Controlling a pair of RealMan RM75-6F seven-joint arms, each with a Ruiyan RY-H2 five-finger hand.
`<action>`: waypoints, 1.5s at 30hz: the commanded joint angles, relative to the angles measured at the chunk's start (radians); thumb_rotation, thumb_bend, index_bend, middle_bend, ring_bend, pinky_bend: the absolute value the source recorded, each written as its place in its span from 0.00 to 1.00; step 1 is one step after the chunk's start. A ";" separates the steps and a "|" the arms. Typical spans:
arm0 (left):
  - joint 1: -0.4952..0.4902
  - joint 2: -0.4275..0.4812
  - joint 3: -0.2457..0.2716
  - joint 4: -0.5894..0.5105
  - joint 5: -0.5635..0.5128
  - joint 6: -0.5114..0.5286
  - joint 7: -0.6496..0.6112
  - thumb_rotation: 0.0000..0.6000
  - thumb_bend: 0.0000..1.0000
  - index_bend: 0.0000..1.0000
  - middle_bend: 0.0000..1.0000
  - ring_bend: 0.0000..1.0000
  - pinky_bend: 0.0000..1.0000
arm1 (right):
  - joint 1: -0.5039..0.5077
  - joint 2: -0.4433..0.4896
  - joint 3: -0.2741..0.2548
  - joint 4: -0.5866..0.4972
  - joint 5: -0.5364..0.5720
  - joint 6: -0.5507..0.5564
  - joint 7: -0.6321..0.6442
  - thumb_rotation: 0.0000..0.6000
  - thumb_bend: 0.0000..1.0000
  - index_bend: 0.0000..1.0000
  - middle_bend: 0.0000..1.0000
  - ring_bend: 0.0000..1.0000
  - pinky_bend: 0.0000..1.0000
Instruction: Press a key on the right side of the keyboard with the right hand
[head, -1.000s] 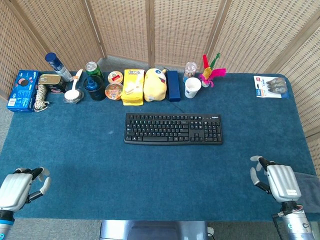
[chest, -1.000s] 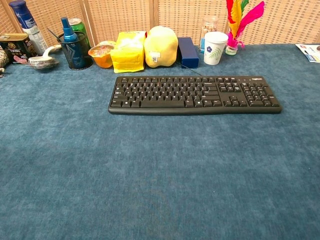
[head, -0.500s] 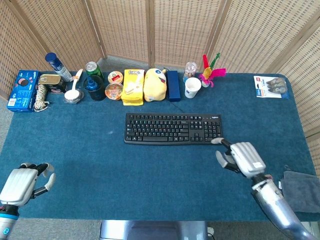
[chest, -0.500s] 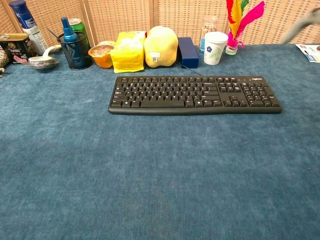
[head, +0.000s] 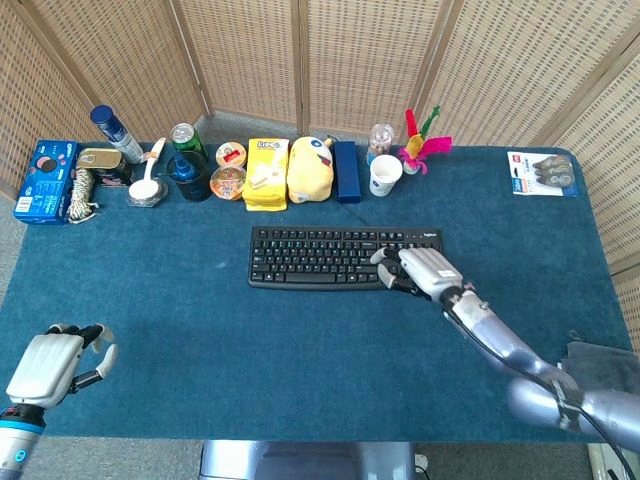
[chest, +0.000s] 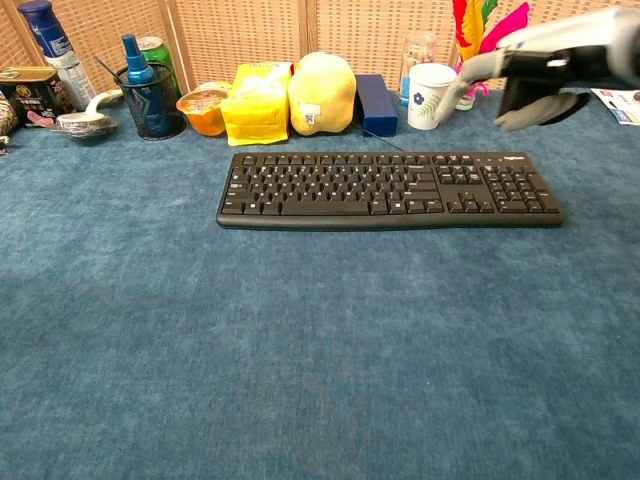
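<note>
A black keyboard (head: 320, 258) lies across the middle of the blue table; the chest view shows the keyboard (chest: 380, 185) whole, with no hand touching it. My right hand (head: 424, 270) hangs over its right end in the head view, palm down, fingers loosely apart and holding nothing. In the chest view the right hand (chest: 550, 62) floats well above the number-pad end, clear of the keys. My left hand (head: 55, 364) hovers near the table's front left corner, empty with fingers apart.
A row of items lines the back edge: a paper cup (head: 385, 174), feathered shuttlecock (head: 424, 145), blue box (head: 347, 170), yellow plush (head: 309, 168), snack bag (head: 266, 173), cans and bottles at left. A pack (head: 541, 172) of dark grey scouring balls lies far right. A grey cloth (head: 600, 372) sits off the table's right edge.
My right hand has swept from the front right corner up and leftward to hover over the keyboard's right end. The left hand shifted only slightly.
</note>
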 joint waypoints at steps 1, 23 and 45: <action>-0.006 -0.005 0.000 -0.003 -0.007 -0.008 0.010 0.06 0.39 0.40 0.51 0.46 0.33 | 0.076 -0.063 -0.032 0.086 0.095 -0.031 -0.055 0.00 0.60 0.24 1.00 1.00 1.00; -0.020 -0.019 0.004 -0.005 -0.040 -0.019 0.026 0.05 0.39 0.40 0.51 0.45 0.33 | 0.251 -0.239 -0.210 0.367 0.393 -0.034 -0.217 0.00 0.61 0.24 1.00 1.00 1.00; -0.023 -0.024 0.009 0.020 -0.047 -0.021 0.004 0.05 0.39 0.40 0.51 0.45 0.33 | 0.315 -0.284 -0.266 0.417 0.517 -0.018 -0.289 0.00 0.61 0.24 1.00 1.00 1.00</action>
